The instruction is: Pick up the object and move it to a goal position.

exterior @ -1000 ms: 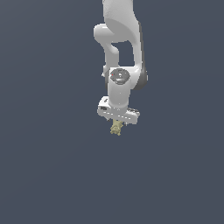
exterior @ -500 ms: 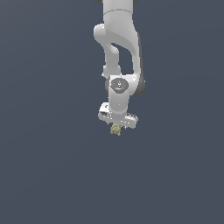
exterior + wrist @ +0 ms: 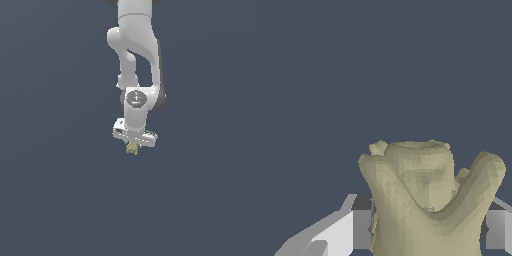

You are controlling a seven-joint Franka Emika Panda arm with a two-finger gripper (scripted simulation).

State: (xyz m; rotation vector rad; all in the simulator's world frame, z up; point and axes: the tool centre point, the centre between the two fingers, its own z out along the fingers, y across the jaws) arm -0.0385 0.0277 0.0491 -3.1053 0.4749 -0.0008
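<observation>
The object [image 3: 132,148] is a tiny pale tan-yellow lumpy item with knobby projections. In the exterior view it rests on the ground just below the white gripper [image 3: 133,145], near the middle of the picture. In the wrist view the object [image 3: 428,200] fills the space between the two fingers [image 3: 361,227], which press on it from both sides. The gripper is shut on the object, which is still on the ground. The white arm [image 3: 136,55] reaches down from the top of the exterior view.
A plain dark blue-grey surface [image 3: 55,190] fills the rest of both views. No other objects, containers or edges show.
The gripper has come down a little.
</observation>
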